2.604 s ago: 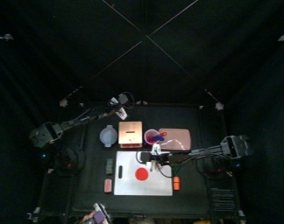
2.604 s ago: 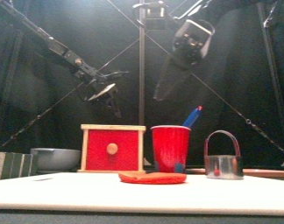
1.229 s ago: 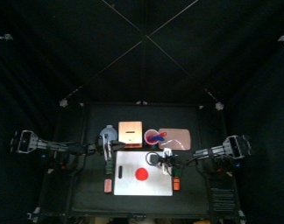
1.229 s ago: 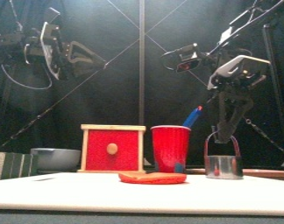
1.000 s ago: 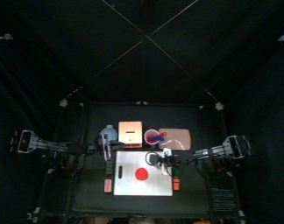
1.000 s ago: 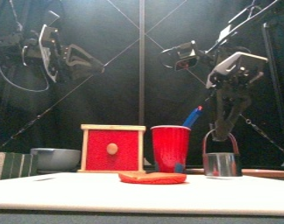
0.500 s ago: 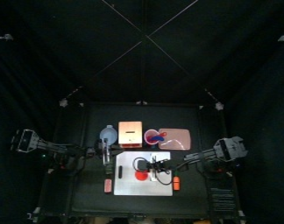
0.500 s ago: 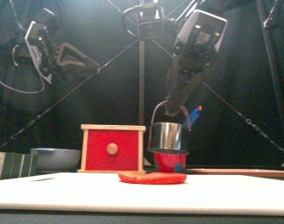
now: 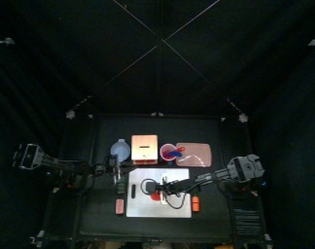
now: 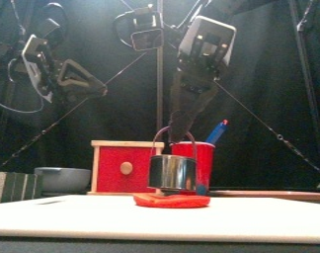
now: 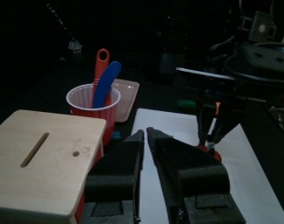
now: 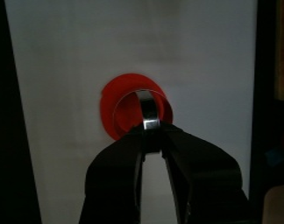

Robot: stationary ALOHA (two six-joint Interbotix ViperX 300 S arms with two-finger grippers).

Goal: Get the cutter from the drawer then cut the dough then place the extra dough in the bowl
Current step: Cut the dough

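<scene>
Front of table: white cutting board (image 10: 70, 219), flat red dough disc (image 10: 190, 203) lying mid-board. Round metal cutter (image 10: 172, 174) directly over disc, bottom rim a little above dough surface; no contact. Right gripper (image 12: 152, 129) clamped on top of cutter's wire handle. Judgement: cutter light, rigid, may swing on wire, so press straight down, slow. Dough looks soft, thin, probably tacky; scrap ring floppy, pinch at outer rim. Behind: red cup (image 10: 202, 156), wooden box (image 10: 127, 166), blue-grey bowl (image 10: 64, 179) far left. Left gripper (image 11: 148, 133) parked high left, jaws closed, empty.
</scene>
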